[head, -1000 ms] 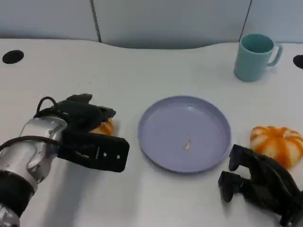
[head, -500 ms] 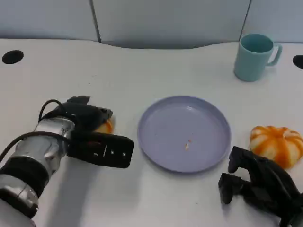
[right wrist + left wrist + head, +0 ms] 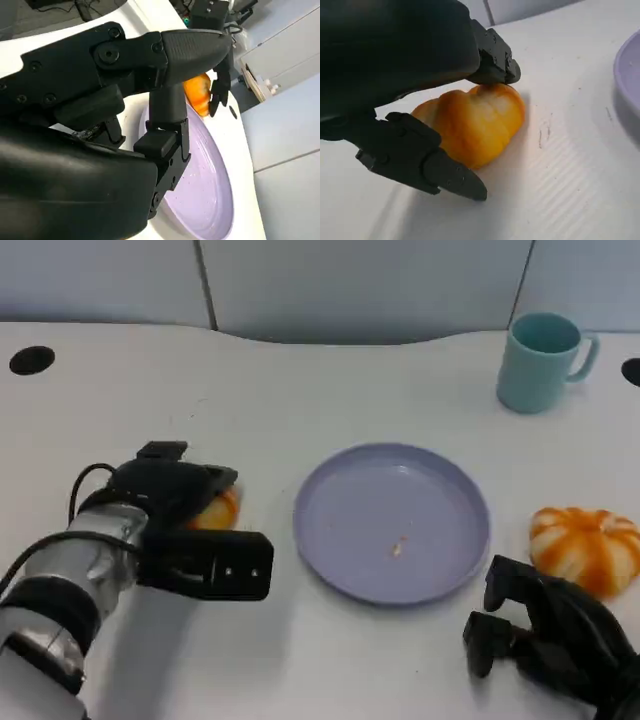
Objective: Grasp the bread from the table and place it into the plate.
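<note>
A golden-orange bread roll [image 3: 220,510] [image 3: 475,122] lies on the white table, left of the lilac plate [image 3: 330,570]. My left hand [image 3: 185,520] [image 3: 395,60] is cupped over it. Its upper fingers [image 3: 492,57] touch the top of the roll, while the thumb [image 3: 435,167] lies low along the near side with a thin gap. The roll rests on the table. My right hand [image 3: 545,635] [image 3: 100,100] sits with fingers apart and holds nothing, near the plate's right front rim. The right wrist view looks past the plate [image 3: 210,185] to the roll [image 3: 197,92].
An orange-and-white pumpkin-shaped item [image 3: 585,545] lies right of the plate, just beyond my right hand. A teal mug [image 3: 540,360] stands at the back right. A small crumb [image 3: 398,548] sits in the plate. Black holes [image 3: 30,360] mark the tabletop's far corners.
My left forearm has swung in further to the right while the hand stays over the roll. The roll and the right hand are where they were.
</note>
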`<state>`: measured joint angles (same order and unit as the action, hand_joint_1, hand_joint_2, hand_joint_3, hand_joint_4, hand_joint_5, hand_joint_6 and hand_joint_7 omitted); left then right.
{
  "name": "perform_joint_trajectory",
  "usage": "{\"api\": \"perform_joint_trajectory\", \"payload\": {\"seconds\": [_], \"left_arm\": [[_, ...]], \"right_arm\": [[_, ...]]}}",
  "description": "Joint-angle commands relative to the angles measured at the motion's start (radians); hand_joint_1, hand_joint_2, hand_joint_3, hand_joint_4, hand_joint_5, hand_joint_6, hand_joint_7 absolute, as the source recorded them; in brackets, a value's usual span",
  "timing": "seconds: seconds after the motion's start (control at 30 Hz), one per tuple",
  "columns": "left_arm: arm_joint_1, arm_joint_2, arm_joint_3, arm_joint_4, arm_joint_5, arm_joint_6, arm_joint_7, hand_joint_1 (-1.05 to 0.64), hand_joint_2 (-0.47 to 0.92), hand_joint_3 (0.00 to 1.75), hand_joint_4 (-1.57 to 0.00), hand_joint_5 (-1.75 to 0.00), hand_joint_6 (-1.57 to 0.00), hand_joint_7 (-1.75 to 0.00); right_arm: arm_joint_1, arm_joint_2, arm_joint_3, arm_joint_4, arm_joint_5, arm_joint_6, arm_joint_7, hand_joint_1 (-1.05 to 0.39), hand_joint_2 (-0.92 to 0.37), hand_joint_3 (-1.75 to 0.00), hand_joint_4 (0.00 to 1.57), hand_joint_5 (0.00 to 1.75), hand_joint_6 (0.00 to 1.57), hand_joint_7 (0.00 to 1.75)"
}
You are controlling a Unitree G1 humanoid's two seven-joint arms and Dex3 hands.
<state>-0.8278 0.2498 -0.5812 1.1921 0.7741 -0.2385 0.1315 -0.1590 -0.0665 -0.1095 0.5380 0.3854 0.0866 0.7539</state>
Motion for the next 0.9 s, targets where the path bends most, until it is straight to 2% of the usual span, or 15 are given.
{"api": "perform_joint_trajectory", "payload": {"seconds": [0.03,0.07,0.13,0.17,0.2,0.23,0.27,0.37,0.53,0.6,0.63,0.7,0.9], "left_arm": [[0.068,0.007,-0.04,0.033,0.037,-0.054,0.176,-0.2,0.92,0.1,-0.67,-1.03,-0.84,-0.19],[0.072,0.012,-0.062,0.036,0.062,-0.058,0.241,-0.26,0.92,0.07,-0.74,-1.41,-0.96,-0.33],[0.076,0.016,-0.087,0.045,0.088,-0.062,0.328,-0.28,0.92,0.14,-0.84,-1.68,-0.83,-0.96],[0.078,0.017,-0.087,0.051,0.087,-0.065,0.356,-0.28,0.92,0.17,-0.86,-1.71,-0.8,-1.09],[0.079,0.017,-0.086,0.056,0.085,-0.068,0.376,-0.25,0.92,0.31,-0.87,-1.73,-0.73,-1.4],[0.078,0.017,-0.084,0.06,0.082,-0.071,0.391,-0.23,0.92,0.43,-0.87,-1.74,-0.68,-1.61],[0.078,0.016,-0.08,0.064,0.077,-0.072,0.407,-0.23,0.92,0.49,-0.85,-1.74,-0.66,-1.67],[0.076,0.012,-0.068,0.07,0.065,-0.078,0.445,-0.21,0.9,0.54,-0.84,-1.75,-0.62,-1.74],[0.062,0.019,-0.057,0.049,0.062,-0.113,0.519,-0.21,0.9,0.52,-0.81,-1.75,-0.57,-1.75],[0.05,0.023,-0.046,0.033,0.054,-0.145,0.541,-0.21,0.87,0.57,-0.82,-1.75,-0.58,-1.75],[0.044,0.022,-0.034,0.026,0.045,-0.163,0.549,-0.21,0.84,0.63,-0.83,-1.75,-0.59,-1.75],[0.03,0.02,-0.011,0.009,0.024,-0.194,0.56,-0.21,0.72,0.88,-0.84,-1.75,-0.61,-1.75],[-0.007,0.0,0.041,-0.049,-0.032,-0.28,0.536,-0.19,0.54,1.2,-0.89,-1.75,-0.68,-1.75]], "right_arm": [[0.028,-0.013,-0.002,0.011,0.001,0.017,0.007,-0.52,-0.92,-0.32,0.74,1.75,0.64,1.57],[0.027,-0.014,-0.004,0.012,0.003,0.022,0.007,-0.52,-0.92,-0.32,0.74,1.75,0.64,1.58],[0.027,-0.014,-0.007,0.006,0.008,0.038,-0.001,-0.52,-0.92,-0.31,0.74,1.75,0.64,1.58],[0.027,-0.014,-0.007,0.005,0.008,0.037,-0.003,-0.52,-0.92,-0.31,0.74,1.75,0.64,1.58],[0.026,-0.014,-0.008,0.009,0.01,0.033,0.001,-0.52,-0.92,-0.31,0.74,1.75,0.64,1.58],[0.025,-0.015,-0.007,0.011,0.007,0.027,0.001,-0.52,-0.92,-0.31,0.75,1.75,0.64,1.58],[0.024,-0.016,-0.006,0.016,0.004,0.018,0.004,-0.52,-0.92,-0.32,0.74,1.75,0.64,1.58],[0.018,-0.018,-0.007,0.03,0.003,0.007,0.009,-0.53,-0.92,-0.32,0.74,1.75,0.64,1.58],[0.013,-0.022,-0.005,0.039,0.002,0.006,0.014,-0.52,-0.92,-0.33,0.74,1.75,0.63,1.58],[0.014,-0.021,-0.005,0.036,0.001,0.006,0.009,-0.52,-0.92,-0.33,0.74,1.75,0.63,1.59],[0.015,-0.021,-0.005,0.034,-0.001,0.006,0.004,-0.52,-0.92,-0.33,0.74,1.75,0.63,1.59],[0.015,-0.022,-0.003,0.033,-0.004,0.001,0.003,-0.52,-0.92,-0.34,0.73,1.75,0.63,1.59],[0.003,-0.022,-0.006,0.048,0.001,0.006,0.011,-0.53,-0.92,-0.32,0.74,1.75,0.65,1.58]]}}
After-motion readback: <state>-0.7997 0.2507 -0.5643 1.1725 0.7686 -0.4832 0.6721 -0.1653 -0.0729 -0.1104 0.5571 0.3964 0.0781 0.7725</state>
